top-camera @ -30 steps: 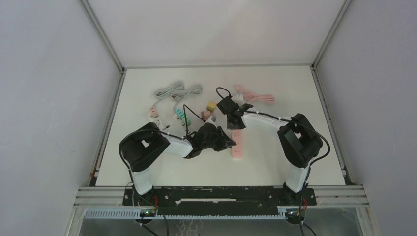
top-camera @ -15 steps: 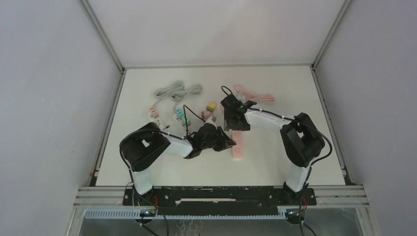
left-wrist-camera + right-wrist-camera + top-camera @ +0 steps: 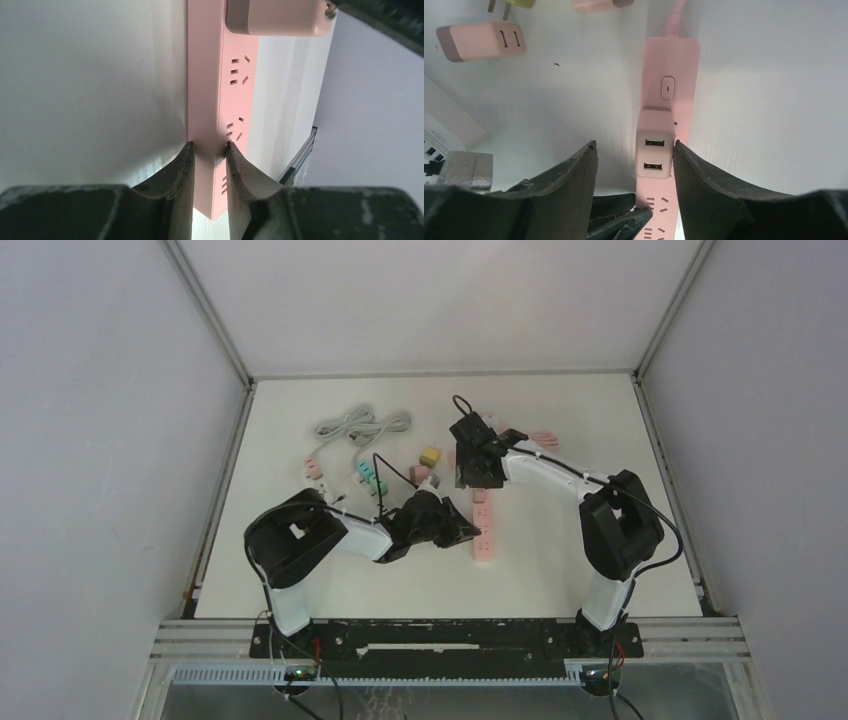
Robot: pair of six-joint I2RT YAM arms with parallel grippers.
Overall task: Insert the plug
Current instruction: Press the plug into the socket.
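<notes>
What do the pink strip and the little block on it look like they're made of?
The strip is likely moulded plastic: matte pink, even colour, no grain, sharp edges. The block is probably similar plastic: paler pink, rounded corners, a soft sheen.

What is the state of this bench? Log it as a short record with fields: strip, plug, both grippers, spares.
strip: pink power strip, lying flat
plug: pink two-port USB adapter on the strip beside the switch; looks seated, prongs hidden
left gripper: shut on the strip's end far from the switch
right gripper: open, fingers either side of the adapter
spares: loose pink adapter, yellow plug, grey cables
</notes>
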